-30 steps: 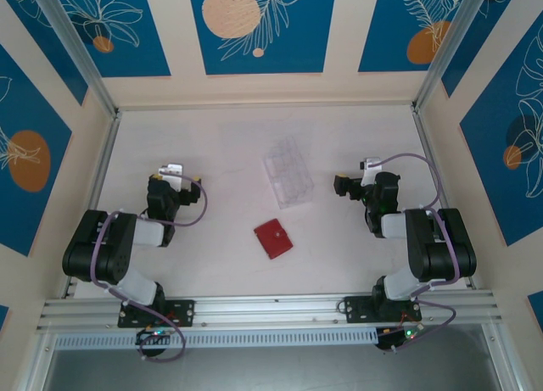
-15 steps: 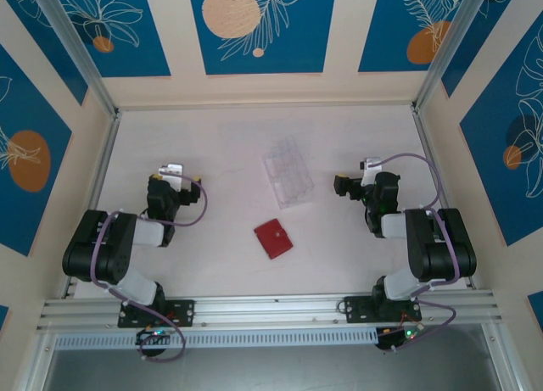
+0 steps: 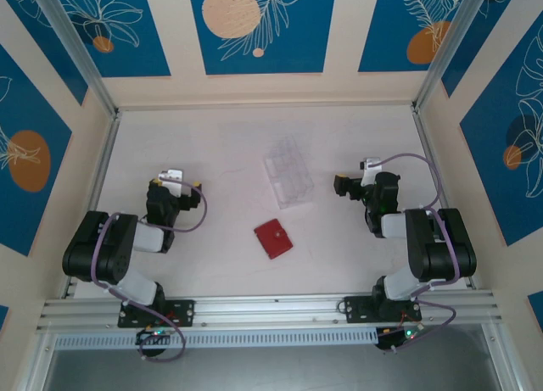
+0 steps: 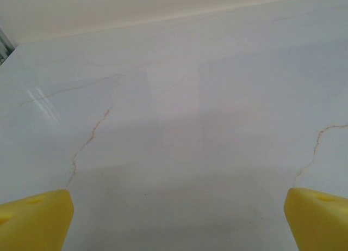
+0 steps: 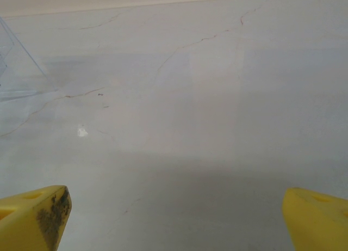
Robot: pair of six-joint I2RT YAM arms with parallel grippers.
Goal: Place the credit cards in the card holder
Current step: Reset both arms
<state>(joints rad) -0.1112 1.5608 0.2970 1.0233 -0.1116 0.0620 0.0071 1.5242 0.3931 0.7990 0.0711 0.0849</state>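
Arms [image 3: 106,247] folded low, left claw [image 4: 179,218] and right claw [image 5: 176,215] spread wide, flanking card holder [image 3: 273,238].

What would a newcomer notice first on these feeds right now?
The red card holder lies shut near the middle of the table, the brightest thing there. Just behind it sits a clear plastic tray. The left gripper and right gripper flank them, both open wide, holding nothing.

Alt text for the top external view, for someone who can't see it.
A closed red card holder lies on the white table between the two arms, a clear plastic tray just beyond it. The left gripper and right gripper sit out to either side, touching neither.
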